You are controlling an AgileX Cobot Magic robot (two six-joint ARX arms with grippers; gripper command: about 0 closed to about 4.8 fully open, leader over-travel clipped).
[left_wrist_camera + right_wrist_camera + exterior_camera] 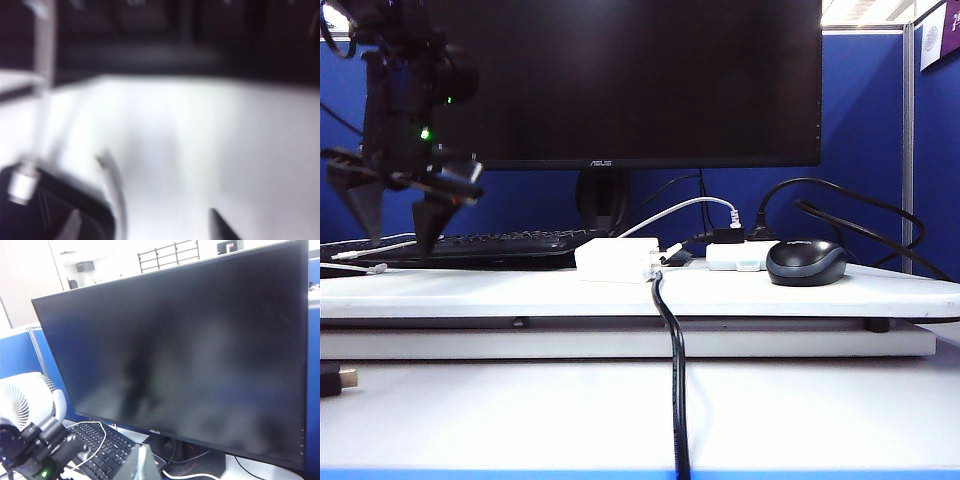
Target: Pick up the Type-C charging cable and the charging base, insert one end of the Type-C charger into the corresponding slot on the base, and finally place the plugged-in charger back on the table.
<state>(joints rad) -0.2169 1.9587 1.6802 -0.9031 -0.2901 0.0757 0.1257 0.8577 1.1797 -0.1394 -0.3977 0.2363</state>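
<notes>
Left gripper (396, 215), at the left of the exterior view: jaws spread wide, pointing down, holding nothing, poised above the Type-C charging cable (360, 253), which lies on the table (500, 292) in front of the keyboard (490, 243). In the blurred left wrist view the cable's tip (101, 162) rests on the white surface. Right gripper (137, 465): raised before the monitor (190, 345), fully closed and holding nothing. The charging base (615, 259) sits at centre, with a thick black cable (675, 380) hanging before it and the mouse (806, 262) further right.
</notes>
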